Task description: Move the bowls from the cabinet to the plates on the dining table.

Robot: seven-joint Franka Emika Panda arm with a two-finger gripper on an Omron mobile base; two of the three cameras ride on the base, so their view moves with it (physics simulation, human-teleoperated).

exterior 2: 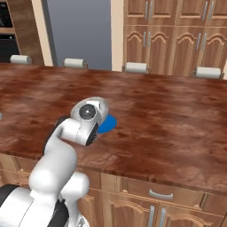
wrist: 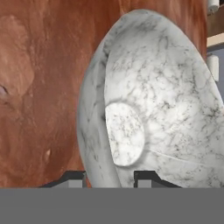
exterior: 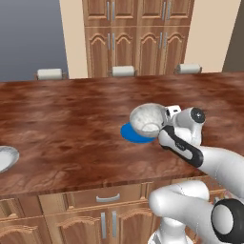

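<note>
At twelve o'clock we face tall wooden cupboards [exterior: 138, 38] with paired panelled doors and grey bar handles. A cream wall [exterior: 72, 35] flanks them, and at ten o'clock we see a flat blue-grey wall [exterior: 28, 38]. Pale chair backs [exterior: 123, 71] line up just in front, and a dark oven [exterior 2: 9, 31] sits far left.

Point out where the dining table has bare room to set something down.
Bare wood runs between the blue plate and the white-grey plate, and behind toward the chairs. Crowded spot: the gripper holding the pale bowl over the blue plate.
</note>
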